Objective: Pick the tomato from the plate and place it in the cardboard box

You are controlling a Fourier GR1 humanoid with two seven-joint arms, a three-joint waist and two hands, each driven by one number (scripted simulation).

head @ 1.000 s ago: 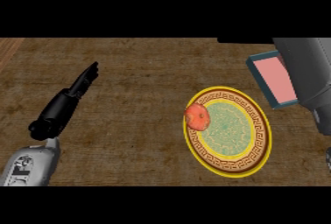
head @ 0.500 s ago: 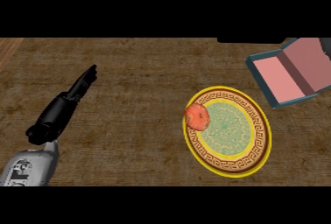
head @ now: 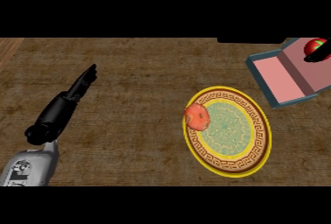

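Steep downward look at a brown counter with a rough, woven-looking grain. At centre right, a round plate: yellow rim, key-pattern border, pale green middle. On its left edge, another fruit, red-orange, rounded and slightly lumpy. At upper right, close by the tomato, the cardboard box: blue-grey walls, flat pink floor, open on top and ready to take it. At the box's far corner, the tomato, red and round, with dark fingers beside it, partly cut off. At left, the left hand: black, fingers straight and together, holding nothing, resting clear of the work. Of the right hand, only black fingers show at the upper right edge, holding the tomato.
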